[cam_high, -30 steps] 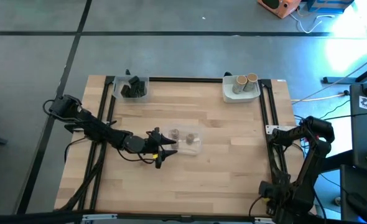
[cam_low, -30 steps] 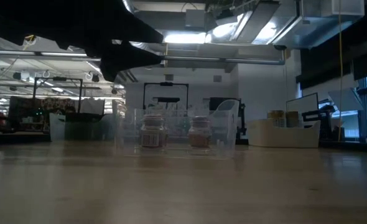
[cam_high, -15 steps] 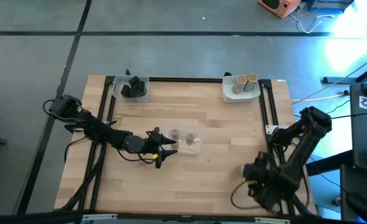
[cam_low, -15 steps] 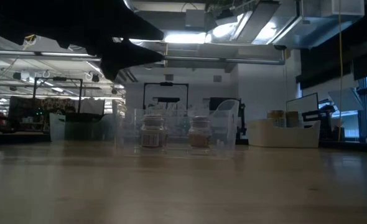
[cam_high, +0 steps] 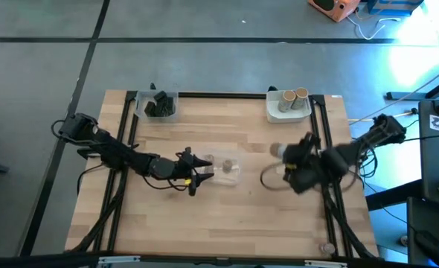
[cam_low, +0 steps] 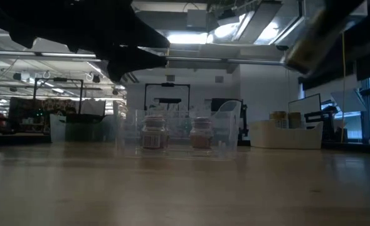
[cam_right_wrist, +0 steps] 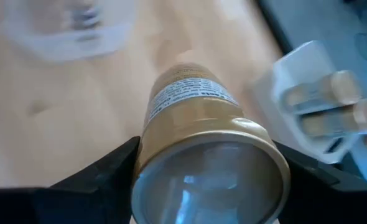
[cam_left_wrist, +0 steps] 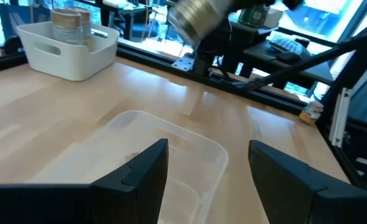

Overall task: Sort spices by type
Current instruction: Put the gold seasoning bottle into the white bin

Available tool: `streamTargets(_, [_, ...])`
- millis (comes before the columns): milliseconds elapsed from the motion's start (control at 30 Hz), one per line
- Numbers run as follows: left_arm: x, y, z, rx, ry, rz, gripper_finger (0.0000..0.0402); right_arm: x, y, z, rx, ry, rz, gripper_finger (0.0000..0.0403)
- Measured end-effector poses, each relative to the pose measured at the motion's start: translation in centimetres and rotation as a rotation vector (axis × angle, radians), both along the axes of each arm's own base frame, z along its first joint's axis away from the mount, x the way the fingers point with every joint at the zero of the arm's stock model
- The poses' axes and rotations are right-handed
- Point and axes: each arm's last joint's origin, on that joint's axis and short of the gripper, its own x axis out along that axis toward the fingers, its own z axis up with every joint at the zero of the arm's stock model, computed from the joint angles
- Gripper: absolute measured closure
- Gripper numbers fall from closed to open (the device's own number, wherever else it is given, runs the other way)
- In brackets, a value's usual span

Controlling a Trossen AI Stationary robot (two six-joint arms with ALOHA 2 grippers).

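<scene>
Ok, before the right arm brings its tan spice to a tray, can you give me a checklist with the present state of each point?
1. Right end effector shut on the tan spice cylinder: ok.
2. White tray at the far right corner holds two tan cylinders, the matching kind: ok.
3. Free room left in the white tray for a third: cannot tell.
4. Left end effector, open, is at the clear tray mid-table, away from the white tray: ok.
5. The two small jars stand upright in the clear tray: ok.
6. Dark spices sit in the far left tray: ok.
</scene>
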Motion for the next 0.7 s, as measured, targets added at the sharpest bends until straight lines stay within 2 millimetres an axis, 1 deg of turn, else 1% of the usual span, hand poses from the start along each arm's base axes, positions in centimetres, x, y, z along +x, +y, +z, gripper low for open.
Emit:
streamTargets(133, [0.2, 0.7, 0.0, 0.021, 0.001, 0.022, 0.0196, 0.6, -3.7, 0.7, -0.067, 0.019, -0.067, 0.0120])
streamTargets(267, [0.4, 1.5, 0.1, 0.023, -0.002, 0.053, 0.0196, 1.3, -7.3, 0.8, -0.096, 0.081, -0.133, 0.0120])
streamTargets(367, [0.5, 1.9, 0.1, 0.039, 0.003, 0.063, 0.0196, 2.0, -9.9, 0.9, -0.112, 0.100, -0.152, 0.0120])
streamTargets(467, [0.5, 2.1, 0.0, 0.074, 0.017, 0.063, 0.0196, 2.6, -12.5, 1.1, -0.110, 0.084, -0.171, 0.0120])
streamTargets(700, [0.6, 2.8, 0.0, 0.149, 0.035, 0.075, 0.0196, 2.7, -18.3, 1.1, -0.039, 0.048, -0.223, 0.0120])
